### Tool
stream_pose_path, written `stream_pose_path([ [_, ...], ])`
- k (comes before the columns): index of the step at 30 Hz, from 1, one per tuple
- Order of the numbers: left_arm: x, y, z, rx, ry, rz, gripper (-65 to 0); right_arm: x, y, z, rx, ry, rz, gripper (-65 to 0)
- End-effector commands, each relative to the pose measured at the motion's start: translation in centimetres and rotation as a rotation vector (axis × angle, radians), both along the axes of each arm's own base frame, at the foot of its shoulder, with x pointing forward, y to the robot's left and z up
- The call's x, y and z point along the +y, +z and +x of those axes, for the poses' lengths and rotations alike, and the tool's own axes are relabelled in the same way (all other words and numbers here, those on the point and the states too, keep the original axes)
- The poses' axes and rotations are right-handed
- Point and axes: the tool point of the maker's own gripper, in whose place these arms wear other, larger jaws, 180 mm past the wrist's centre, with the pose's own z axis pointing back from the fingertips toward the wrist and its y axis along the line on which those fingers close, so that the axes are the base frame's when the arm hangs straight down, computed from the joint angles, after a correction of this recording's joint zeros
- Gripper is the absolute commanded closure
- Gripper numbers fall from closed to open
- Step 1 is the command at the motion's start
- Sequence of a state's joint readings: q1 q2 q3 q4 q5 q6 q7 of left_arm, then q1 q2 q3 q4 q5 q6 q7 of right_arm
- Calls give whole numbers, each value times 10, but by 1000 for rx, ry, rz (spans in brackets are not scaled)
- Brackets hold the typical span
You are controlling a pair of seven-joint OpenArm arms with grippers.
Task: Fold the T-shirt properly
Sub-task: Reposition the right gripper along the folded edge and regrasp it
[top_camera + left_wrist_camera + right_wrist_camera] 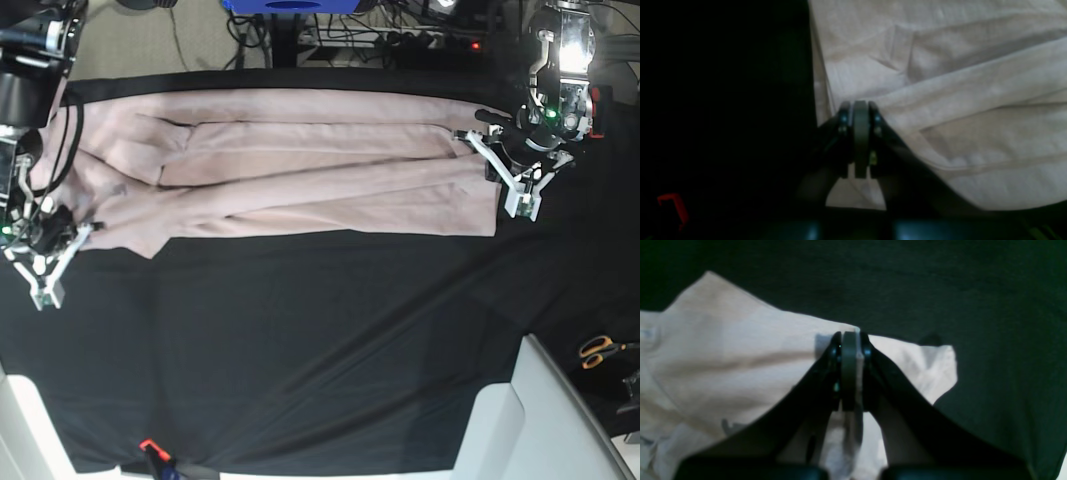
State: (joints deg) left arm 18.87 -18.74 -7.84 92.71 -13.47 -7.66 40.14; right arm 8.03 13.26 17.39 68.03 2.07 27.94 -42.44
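T-shirt (pixel 300 165) lies stretched along the far side of the black surface (pixel 300 340), soft, light and floppy; best gripped at edges. Left tool (pixel 860 138) and right tool (pixel 849 370) each pinch its fabric.

I work in a robotics lab: my table wears a black tablecloth (pixel 300 340), tangled cables (pixel 420 35) and powered gear (one red light glowing) crowd the floor beyond its far edge, and orange-handled scissors (pixel 600 350) lie off to one side.
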Motion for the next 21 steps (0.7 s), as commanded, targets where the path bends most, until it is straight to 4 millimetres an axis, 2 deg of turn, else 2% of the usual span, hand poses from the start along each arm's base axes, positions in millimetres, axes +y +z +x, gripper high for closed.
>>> stream_pose_path([
  [1, 6, 10, 10, -39, -1, 15, 0, -10, 15, 7, -32, -1, -31, 0],
  [6, 6, 10, 9, -38, -1, 16, 0, 2, 14, -16, -2, 19, -47, 0],
  [21, 5, 8, 7, -31, -2, 15, 0, 6, 8, -75, 50, 12, -74, 0],
])
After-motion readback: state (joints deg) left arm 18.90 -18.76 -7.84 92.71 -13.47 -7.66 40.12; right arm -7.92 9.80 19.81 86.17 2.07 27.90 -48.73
